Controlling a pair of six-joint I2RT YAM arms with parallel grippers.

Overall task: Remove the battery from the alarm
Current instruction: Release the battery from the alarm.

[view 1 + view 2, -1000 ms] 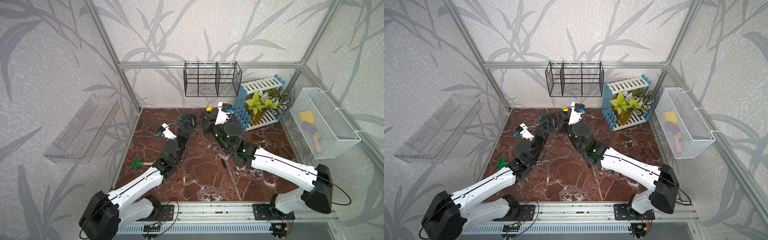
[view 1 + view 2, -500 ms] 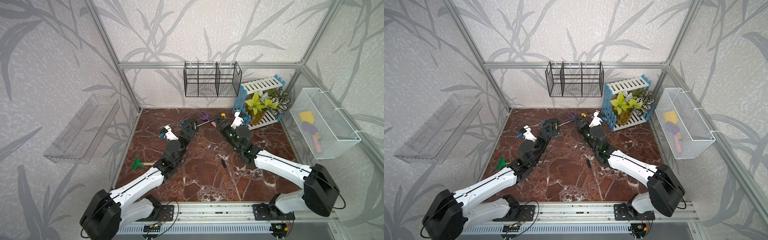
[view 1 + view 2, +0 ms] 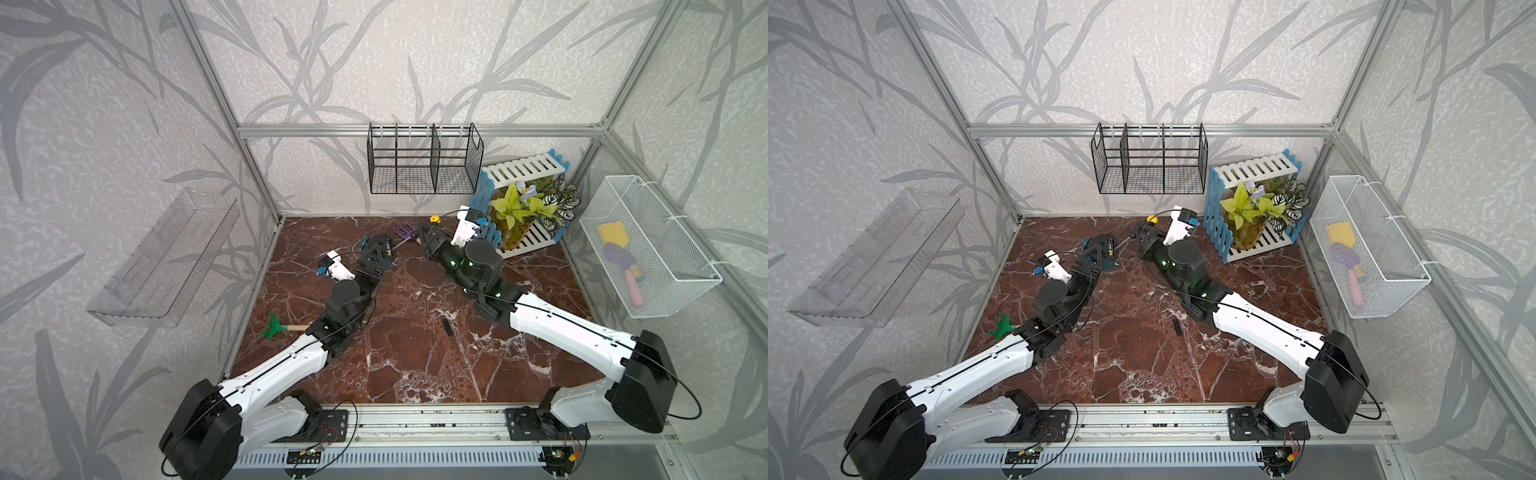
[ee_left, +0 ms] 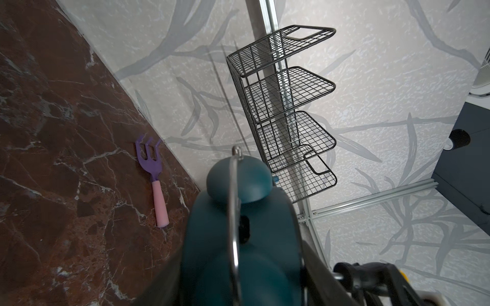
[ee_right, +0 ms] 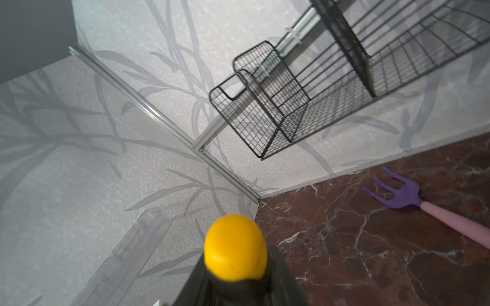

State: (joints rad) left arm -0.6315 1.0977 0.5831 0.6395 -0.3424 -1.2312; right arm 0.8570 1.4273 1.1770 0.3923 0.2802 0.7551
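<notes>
Two white-and-black robot arms reach away from the viewer over a red-brown marble table [image 3: 415,374]. Nearest the viewer, well behind the right gripper and beside its forearm, a small flat black piece [image 3: 446,327] lies on the marble. Well behind the left gripper, beside that arm's elbow, lies a green toy rake [image 3: 276,328].

Farther in, the left gripper [image 3: 376,258] is clamped on the alarm [image 3: 380,243], a dark-teal clock whose black back is turned toward the right gripper. In the left wrist view the alarm [image 4: 238,238] fills the lower middle: teal body, domed bell and thin metal handle. The battery [image 3: 389,250] sits in that black back, a tiny cylinder with a gold end, on the side facing the right gripper.

The right gripper [image 3: 429,237], near the left one, is closed around the black handle of a screwdriver [image 3: 434,218]. Its yellow cap points away from the alarm and its thin shaft runs toward the battery. Whether the tip touches cannot be told.

Just beyond both grippers, a purple toy fork [image 3: 405,230] with a pink handle lies near the back wall. Above it hangs a black wire rack [image 3: 424,166]. Beyond the right gripper stands a blue-and-white slatted crate [image 3: 523,166] holding a plant.
</notes>
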